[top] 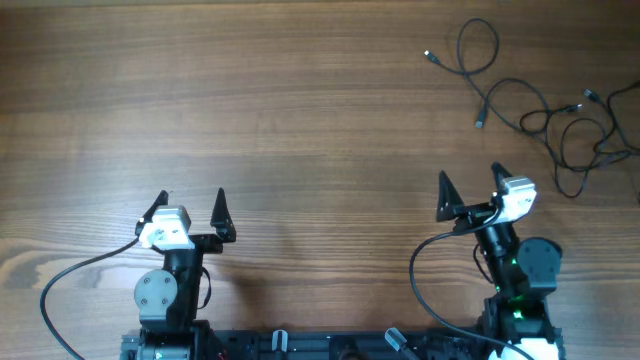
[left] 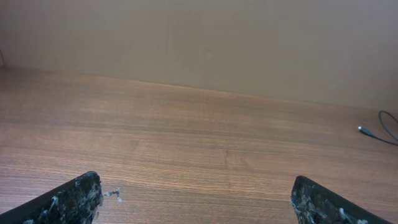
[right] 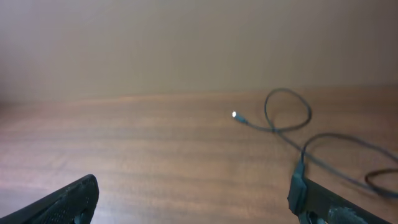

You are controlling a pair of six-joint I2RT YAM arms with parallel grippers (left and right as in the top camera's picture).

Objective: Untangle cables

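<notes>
The cables (top: pixel 545 110) are thin black cords lying looped and crossed on the wooden table at the far right, with small grey plug ends (top: pixel 430 56). In the right wrist view the cables (right: pixel 292 127) lie ahead and to the right. One plug end (left: pixel 364 130) shows at the right edge of the left wrist view. My right gripper (top: pixel 470 190) stands open near the front right, short of the cables, with nothing between its fingers. My left gripper (top: pixel 190 208) is open at the front left, far from them, holding nothing.
The wooden table (top: pixel 250 110) stretches bare to the left and middle. Thin black arm cables (top: pixel 70 285) trail from both grippers toward the front edge. A plain wall (left: pixel 199 43) rises behind the table's far edge.
</notes>
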